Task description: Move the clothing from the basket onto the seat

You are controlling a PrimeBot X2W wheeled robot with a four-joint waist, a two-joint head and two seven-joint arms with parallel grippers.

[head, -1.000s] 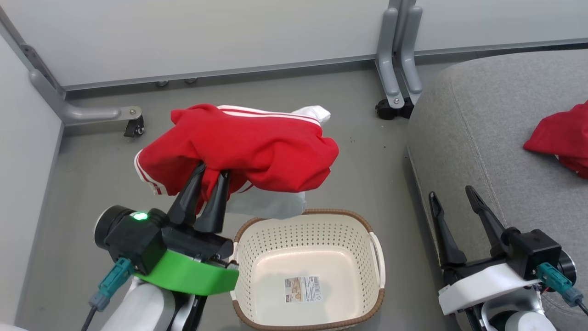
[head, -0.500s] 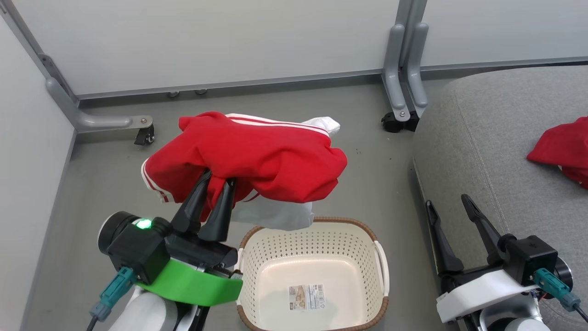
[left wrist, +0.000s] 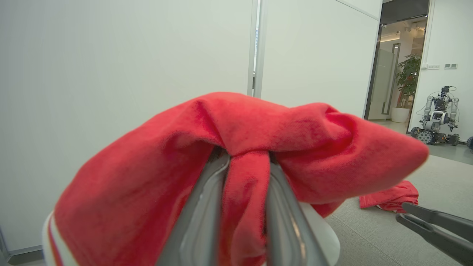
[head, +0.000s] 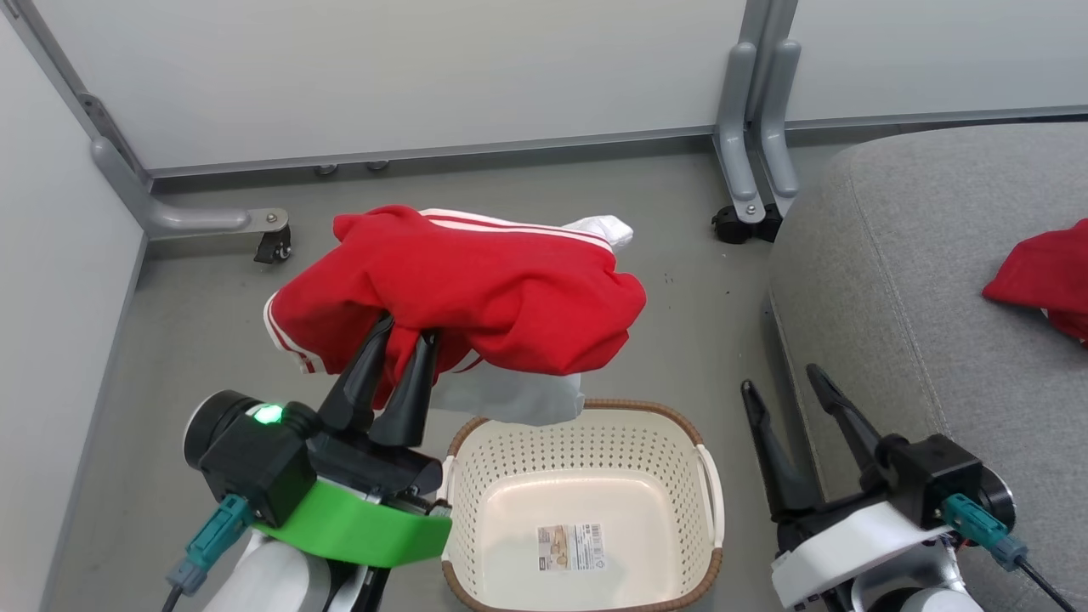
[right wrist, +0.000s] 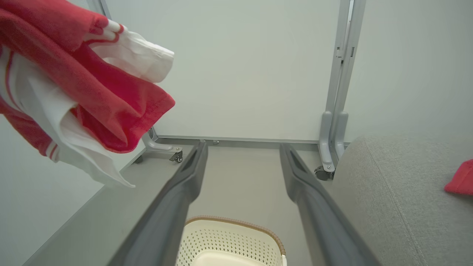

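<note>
L pincer (head: 408, 330) is gripping red piece (head: 476, 280) over empty basket (head: 586, 403); other piece (head: 1037, 276) is lying on seat (head: 892, 280). R pincer (head: 782, 378) is hanging wide, empty. Approx. halfway: carry + drop remaining.

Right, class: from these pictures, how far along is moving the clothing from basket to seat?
Done: one red piece lies on the seat; the basket shows its bare bottom. In hand: the left claw grips the second red piece, held up clear of the basket. Left: carry it across to the seat and release. The right claw is open.
</note>
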